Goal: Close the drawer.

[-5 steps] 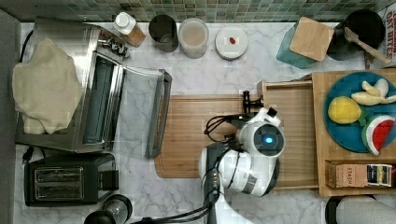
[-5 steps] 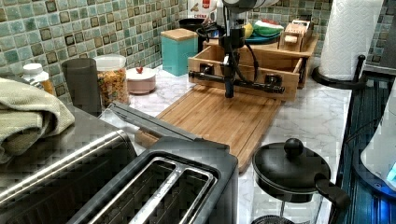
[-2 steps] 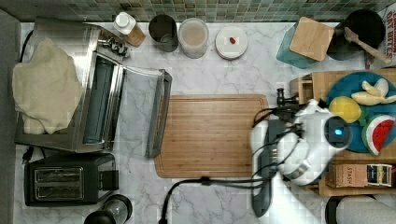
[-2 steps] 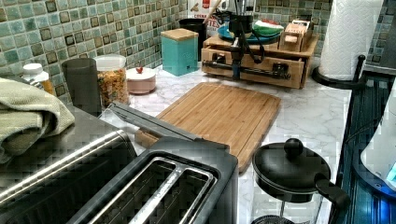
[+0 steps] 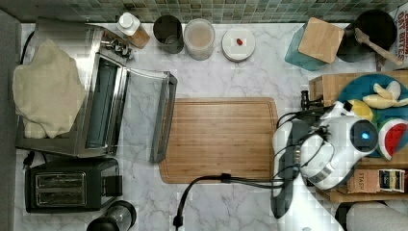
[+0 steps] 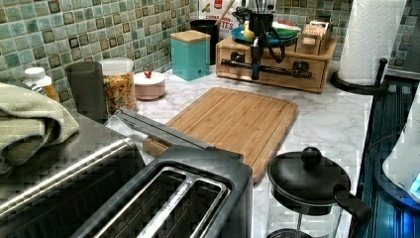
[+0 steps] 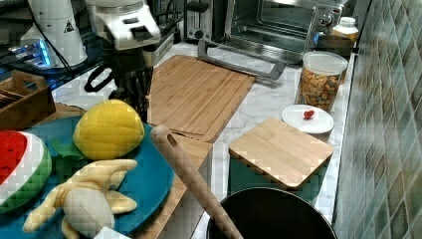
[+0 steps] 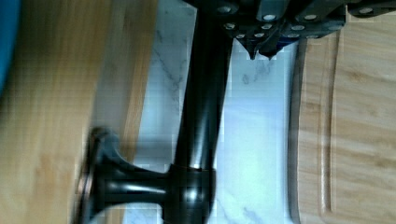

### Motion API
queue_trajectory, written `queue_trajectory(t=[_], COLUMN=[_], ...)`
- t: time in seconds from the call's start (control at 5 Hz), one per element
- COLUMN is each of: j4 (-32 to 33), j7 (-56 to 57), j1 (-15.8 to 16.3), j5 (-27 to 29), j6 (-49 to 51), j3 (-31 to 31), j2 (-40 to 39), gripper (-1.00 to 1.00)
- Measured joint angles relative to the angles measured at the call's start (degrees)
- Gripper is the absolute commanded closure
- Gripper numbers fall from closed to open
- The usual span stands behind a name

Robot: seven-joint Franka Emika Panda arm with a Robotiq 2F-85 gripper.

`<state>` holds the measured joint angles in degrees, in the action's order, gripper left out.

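Drawer (image 6: 277,74) at the far end of the tabletop (image 6: 327,119) in the left view, beyond the cutting board (image 6: 237,119); its pale wood front lies flush with the box that carries the blue plate (image 6: 262,34) of fruit, so it is judged fully or almost fully pushed in, though the last of the seam cannot be made out. A long black bar handle (image 8: 203,102) runs across the front on short posts. The tool (image 6: 255,62) hangs at the handle; the wrist view puts the bar just beside its fingers, which are closed and not clamped on the bar. Risks from here, as judgement: further pushing against a seated drawer would shove the whole box along the marble and could tip the fruit or the tea box (image 5: 380,180) on top; a careless retreat could snag the handle and draw the drawer back out; the loose cable (image 5: 231,180) over the board could catch
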<state>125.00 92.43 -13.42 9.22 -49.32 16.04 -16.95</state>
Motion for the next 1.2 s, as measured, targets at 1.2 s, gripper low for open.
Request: queue_trajectory(t=[1.2], j4=[0.11], j7=[-4.87], j1=[2.52], j5=[-1.92], j6=[-2.83], j3=[1.24], j2=[-0.52], gripper=[1.0])
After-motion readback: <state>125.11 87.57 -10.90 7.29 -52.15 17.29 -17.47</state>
